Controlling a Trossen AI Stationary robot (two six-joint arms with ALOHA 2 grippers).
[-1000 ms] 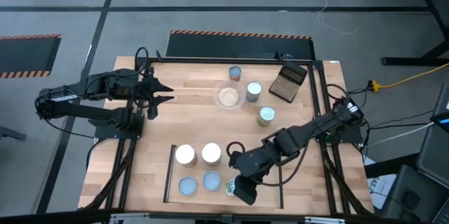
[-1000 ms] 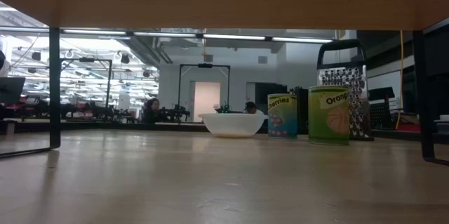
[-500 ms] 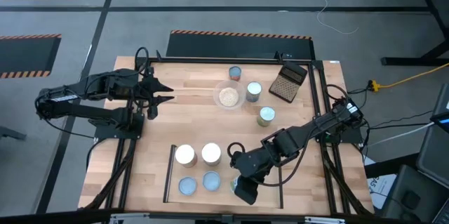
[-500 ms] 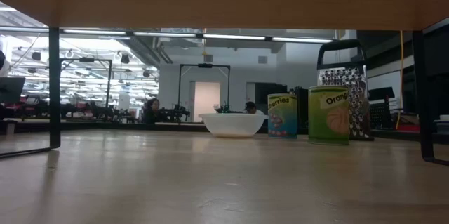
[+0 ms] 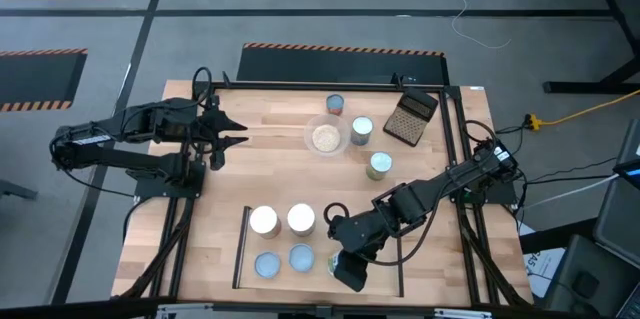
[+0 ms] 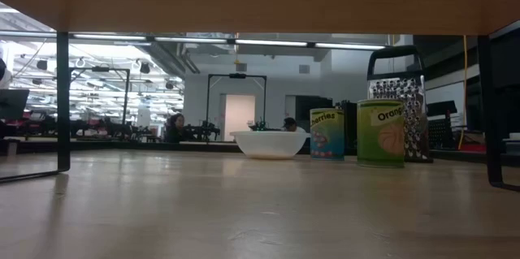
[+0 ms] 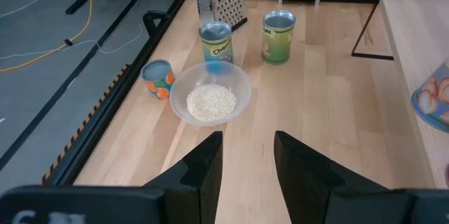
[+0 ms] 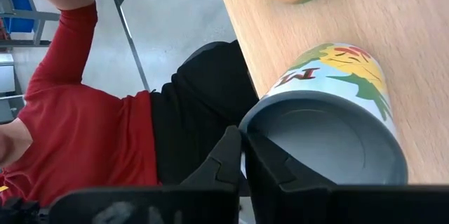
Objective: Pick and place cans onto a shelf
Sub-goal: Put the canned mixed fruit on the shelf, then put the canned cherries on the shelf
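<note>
Right claw [image 5: 336, 262] hasn't budged, still pinching a can [image 8: 330, 119] on the shelf [image 5: 243, 249] bottom center; bowl [image 7: 210, 102] holds grains, left claw [image 5: 237, 131] spread.

A light wooden bench [image 5: 270, 174] stands on a grey floor marked with orange-and-black hazard stripes [image 5: 343, 49] along its far edge. Toward the far side of the bench sits a clear round bowl of beige grains [image 5: 326, 137]; from bench height it shows as a shallow white bowl. Near the far right corner lies a dark gridded box grater [image 5: 411, 117], which stands upright with a loop handle in the low view [image 6: 397, 101]. A yellow cable [image 5: 575, 112] trails across the floor to the right. Beside the near edge of the bench stands a person in a red top and black trousers [image 8: 91, 140]. In the room behind, two people are seated at desks [image 6: 175, 127].
</note>
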